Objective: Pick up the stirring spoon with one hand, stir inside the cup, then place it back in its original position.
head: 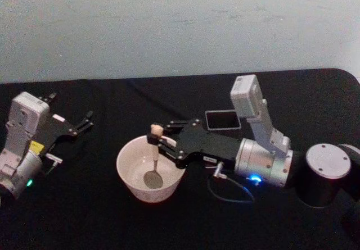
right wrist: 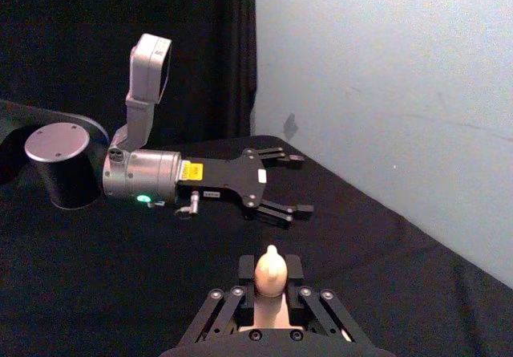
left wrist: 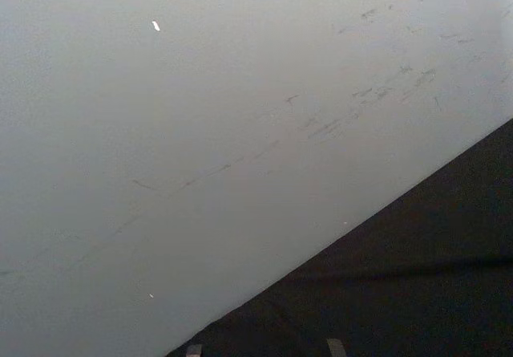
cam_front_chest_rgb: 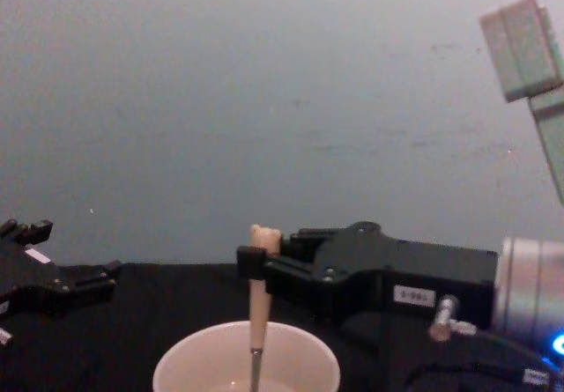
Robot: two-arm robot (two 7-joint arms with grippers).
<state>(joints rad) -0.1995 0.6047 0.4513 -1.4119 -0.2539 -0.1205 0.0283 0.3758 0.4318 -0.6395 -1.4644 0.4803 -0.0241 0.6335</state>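
Black cloth covers the table [head: 84, 205]. We see the left gripper [head: 84, 121] parked at its left edge, fingers spread. Mid-table, the right gripper [head: 156, 140] reaches over the cup [head: 130, 174], in front of the box holder [head: 222, 119], pinching the stirring spoon [head: 153, 166] upright, its tip inside the cup.

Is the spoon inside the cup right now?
In. The right gripper holds the stirring spoon upright, bowl inside the cup; left gripper parked.

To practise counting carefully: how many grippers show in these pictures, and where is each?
2. The right gripper is above the cup, shut on the spoon standing in it. The left gripper is open on the left, apart from the cup.
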